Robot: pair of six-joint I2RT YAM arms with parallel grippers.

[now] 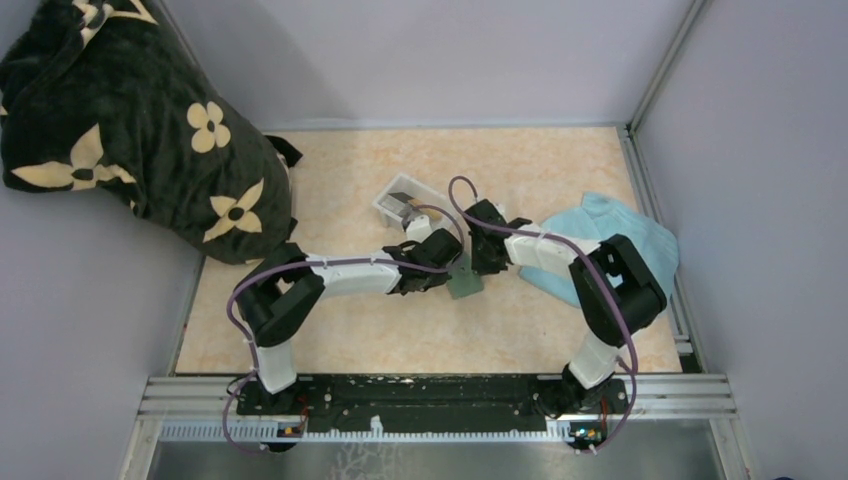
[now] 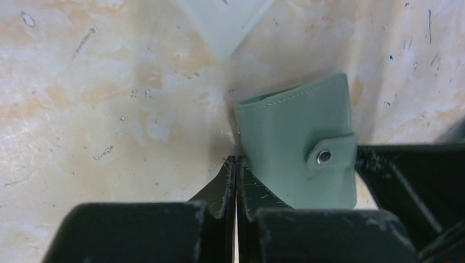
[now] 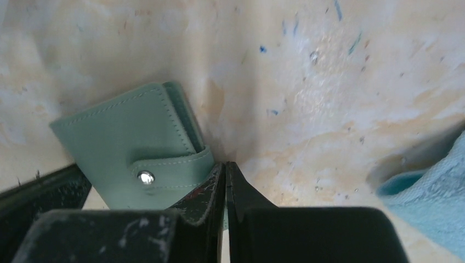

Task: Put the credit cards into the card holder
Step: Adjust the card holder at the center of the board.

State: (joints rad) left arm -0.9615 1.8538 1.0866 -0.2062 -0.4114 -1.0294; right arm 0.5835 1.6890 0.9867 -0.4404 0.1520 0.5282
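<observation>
The card holder (image 2: 293,137) lies snapped closed on the surface (image 2: 109,109). The left gripper (image 2: 236,164) and right gripper (image 3: 224,167) are both closed empty beside it. The tray's (image 1: 388,197) contents are unclear.

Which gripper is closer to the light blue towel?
Right. The right gripper is on the side of the grey-green folding card holder facing the light blue cloth towel; the left gripper is on its opposite side, farther away.
</observation>
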